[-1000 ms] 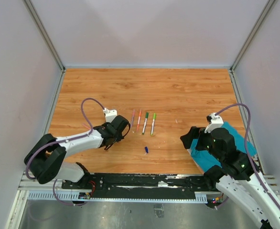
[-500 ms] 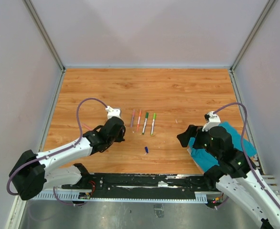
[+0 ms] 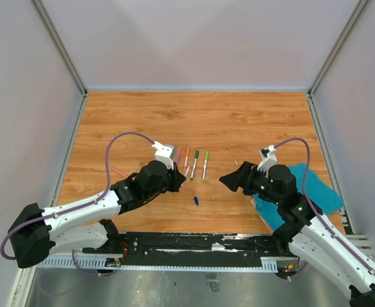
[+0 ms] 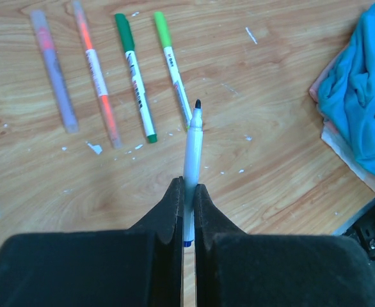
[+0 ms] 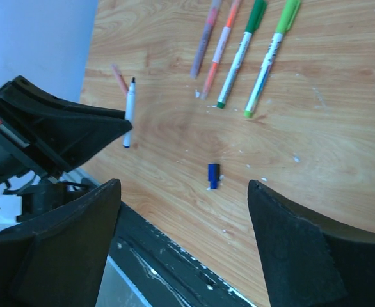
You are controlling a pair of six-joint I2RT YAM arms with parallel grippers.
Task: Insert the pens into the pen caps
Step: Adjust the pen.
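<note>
- Top view: the left gripper is over the wooden table, just beside the near ends of a row of four pens; from here I cannot tell how its jaws stand
- The row, from left to right, is the purple pen, the orange pen, the dark green pen and the light green pen; they lie side by side, close but not touching
- The blue cap lies alone on the wood, closer to the arm bases than the row, and between the two grippers
- The right gripper hangs to the right of the row; a teal cloth lies near the right edge of the table, partly under this arm
- Left wrist view: the jaws are clenched on the lower barrel of the blue pen; its dark tip is bare and points away from the gripper, toward the light green pen
- Right wrist view: the two fingers are spread wide and hold nothing; the blue cap lies on the wood, in the picture between them and apart from both; at the left the other gripper shows with the blue pen in it
</note>
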